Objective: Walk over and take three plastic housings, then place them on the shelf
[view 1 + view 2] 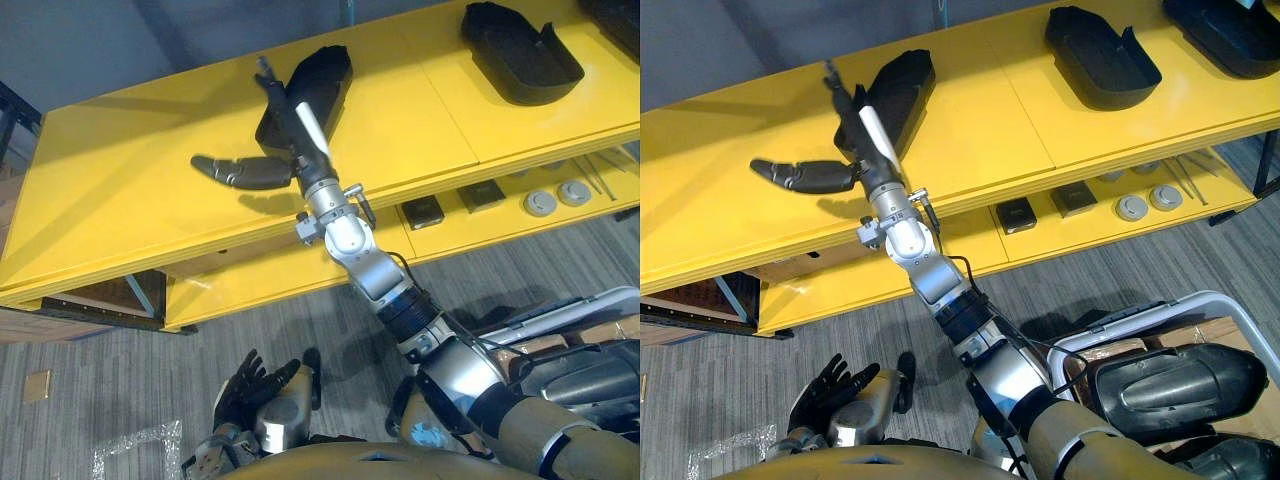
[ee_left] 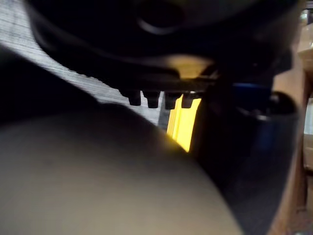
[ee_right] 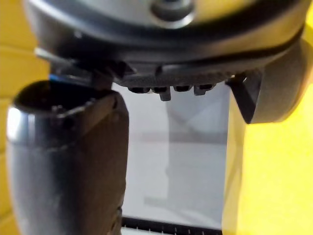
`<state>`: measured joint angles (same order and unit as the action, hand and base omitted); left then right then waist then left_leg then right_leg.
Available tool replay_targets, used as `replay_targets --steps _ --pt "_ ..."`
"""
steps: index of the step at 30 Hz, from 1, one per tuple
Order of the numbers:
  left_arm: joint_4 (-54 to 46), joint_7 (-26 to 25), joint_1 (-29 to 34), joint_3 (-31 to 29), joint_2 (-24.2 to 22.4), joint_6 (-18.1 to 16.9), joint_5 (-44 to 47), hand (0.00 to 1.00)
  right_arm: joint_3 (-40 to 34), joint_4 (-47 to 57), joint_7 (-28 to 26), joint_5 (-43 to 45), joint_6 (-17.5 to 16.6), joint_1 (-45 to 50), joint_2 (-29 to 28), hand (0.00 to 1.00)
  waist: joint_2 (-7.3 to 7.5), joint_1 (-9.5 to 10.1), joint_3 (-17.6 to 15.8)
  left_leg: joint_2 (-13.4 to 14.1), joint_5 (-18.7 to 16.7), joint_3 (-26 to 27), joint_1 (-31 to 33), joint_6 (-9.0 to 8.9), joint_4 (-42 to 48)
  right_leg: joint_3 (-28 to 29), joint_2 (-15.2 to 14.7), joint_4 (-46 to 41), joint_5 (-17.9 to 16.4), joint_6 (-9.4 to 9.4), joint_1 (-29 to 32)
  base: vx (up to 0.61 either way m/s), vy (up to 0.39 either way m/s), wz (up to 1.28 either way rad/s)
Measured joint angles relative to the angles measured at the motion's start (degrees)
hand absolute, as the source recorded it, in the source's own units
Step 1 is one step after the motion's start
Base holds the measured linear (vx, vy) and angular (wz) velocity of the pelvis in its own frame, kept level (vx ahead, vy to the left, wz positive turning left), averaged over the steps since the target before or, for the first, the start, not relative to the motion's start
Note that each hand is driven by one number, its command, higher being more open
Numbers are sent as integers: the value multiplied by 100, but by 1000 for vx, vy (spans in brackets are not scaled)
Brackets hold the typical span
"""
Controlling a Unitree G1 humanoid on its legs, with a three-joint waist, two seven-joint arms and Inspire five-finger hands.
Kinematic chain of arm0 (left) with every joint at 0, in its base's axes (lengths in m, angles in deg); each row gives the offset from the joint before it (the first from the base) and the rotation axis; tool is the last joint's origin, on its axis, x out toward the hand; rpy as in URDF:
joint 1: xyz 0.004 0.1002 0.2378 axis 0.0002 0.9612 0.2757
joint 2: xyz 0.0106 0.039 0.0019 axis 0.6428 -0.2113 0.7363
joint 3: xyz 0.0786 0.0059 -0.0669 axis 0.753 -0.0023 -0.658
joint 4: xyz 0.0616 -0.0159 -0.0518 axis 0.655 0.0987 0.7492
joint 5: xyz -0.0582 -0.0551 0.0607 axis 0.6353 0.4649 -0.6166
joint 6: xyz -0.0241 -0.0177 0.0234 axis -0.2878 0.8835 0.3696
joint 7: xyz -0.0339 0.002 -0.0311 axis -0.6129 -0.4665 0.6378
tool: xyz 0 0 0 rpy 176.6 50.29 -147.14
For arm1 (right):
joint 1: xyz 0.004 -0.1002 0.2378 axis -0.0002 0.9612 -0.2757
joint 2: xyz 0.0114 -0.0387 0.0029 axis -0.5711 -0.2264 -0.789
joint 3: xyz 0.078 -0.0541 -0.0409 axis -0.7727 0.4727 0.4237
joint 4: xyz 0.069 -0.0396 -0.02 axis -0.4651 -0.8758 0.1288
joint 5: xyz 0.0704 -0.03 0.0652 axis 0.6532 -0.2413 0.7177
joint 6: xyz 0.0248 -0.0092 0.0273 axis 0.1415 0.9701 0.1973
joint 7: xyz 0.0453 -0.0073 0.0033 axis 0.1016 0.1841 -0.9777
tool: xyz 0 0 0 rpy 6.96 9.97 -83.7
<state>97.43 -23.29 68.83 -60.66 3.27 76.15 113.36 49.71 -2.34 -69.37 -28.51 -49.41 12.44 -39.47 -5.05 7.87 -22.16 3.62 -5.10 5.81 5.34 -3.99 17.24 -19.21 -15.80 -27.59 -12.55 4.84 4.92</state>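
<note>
Yellow shelf top (image 1: 120, 190): broad bare room is left toward the frame's left. The right hand (image 1: 290, 108), fingers straight, is laid over a black trough-shaped plastic housing (image 1: 335, 75) at upper centre; contact is hidden. A second black housing (image 1: 520, 55) is seen upper right, and a third (image 1: 1230, 35) is cut off there. The left hand (image 1: 248, 388) is held relaxed and empty at lower left.

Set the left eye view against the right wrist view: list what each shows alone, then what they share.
Left eye view: a black housing on the yellow shelf, round parts on its lower level, the left hand open near the floor. Right wrist view: straight fingers seen end-on from close. Shared: the right hand, open, and the yellow shelf.
</note>
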Motion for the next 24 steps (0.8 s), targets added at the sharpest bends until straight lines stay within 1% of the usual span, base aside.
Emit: replay_targets --steps 2,4,5,7,9,11,12,13,14,16,18,20,21,22,24 --pt "-12 -8 -76 113 86 96 -18 100 376 19 -410 101 199 -154 186 100 1 38 -1 -10 43 -33 8 28 -55 -46 5 49 31 -3 -3 -3 3 8" --pt "-62 -32 -81 146 97 115 -15 100 514 17 -543 196 291 -215 208 100 8 88 -5 -19 69 -79 30 29 -78 -101 2 74 39 -6 -15 4 0 14" --pt "-136 -88 -90 211 139 125 -14 100 527 -23 -583 230 326 -257 208 100 17 155 -11 -44 109 -131 31 28 -136 -154 -13 84 38 -7 -29 6 -6 26" --pt "-191 -126 -90 229 161 158 -10 100 510 -414 -573 228 396 -596 207 100 31 205 -22 -109 220 -303 65 33 -256 -335 -55 124 38 -7 -79 2 -10 44" --pt "-257 -170 -99 240 194 233 9 100 374 -811 -488 229 398 -871 207 100 30 278 -33 -147 314 -441 125 33 -348 -504 -85 160 39 -4 -102 -4 -3 46" --pt "-348 -189 -109 246 194 234 12 100 205 -1127 -396 236 397 -1112 209 100 24 338 -126 -181 377 -565 197 33 -373 -623 -107 158 38 -5 -102 -14 0 37" --pt "-366 -188 -123 251 194 233 13 100 123 -1273 -301 236 397 -1223 211 100 0 367 -174 -195 393 -640 274 36 -366 -707 -118 164 38 -5 -93 -28 16 32" --pt "-376 -189 -161 277 193 233 16 100 37 -1368 -189 232 397 -1261 222 100 -26 457 -195 -205 399 -671 347 39 -351 -737 -123 164 39 -3 -48 -22 20 26" --pt "-385 -188 -172 280 193 233 16 100 10 -1406 -121 228 397 -1271 222 100 -28 502 -196 -206 401 -674 395 41 -347 -739 -124 161 40 -2 -8 -5 26 14" --pt "-392 -180 -247 344 189 227 14 100 -40 -1631 255 178 451 -1385 249 100 -77 606 -253 -220 410 -726 521 45 -318 -794 -131 164 44 5 63 11 16 13" --pt "-390 -168 -274 352 181 208 15 100 -135 -1776 560 178 506 -1491 257 100 -114 629 -314 -237 416 -772 611 50 -289 -854 -150 154 44 5 108 7 15 15" --pt "-384 -158 -293 353 158 165 34 100 -416 -1798 946 190 458 -1634 277 100 -176 632 -379 -276 427 -796 764 65 -229 -879 -205 58 37 -1 257 10 22 12" --pt "-366 -159 -317 363 149 156 40 100 -496 -1819 1017 201 455 -1688 298 100 -198 634 -389 -285 430 -801 801 69 -215 -880 -214 56 38 0 287 -6 25 9" --pt "-330 -216 -392 361 108 115 118 100 -673 -1924 1127 243 427 -1797 307 100 -249 643 -413 -293 429 -814 868 71 -172 -886 -221 48 43 6 333 -17 26 9" --pt "-211 -286 -580 370 126 109 218 100 -805 -1990 1348 287 295 -1865 314 100 -272 694 -431 -296 426 -814 979 75 -122 -889 -233 -12 42 5 424 -17 20 6"
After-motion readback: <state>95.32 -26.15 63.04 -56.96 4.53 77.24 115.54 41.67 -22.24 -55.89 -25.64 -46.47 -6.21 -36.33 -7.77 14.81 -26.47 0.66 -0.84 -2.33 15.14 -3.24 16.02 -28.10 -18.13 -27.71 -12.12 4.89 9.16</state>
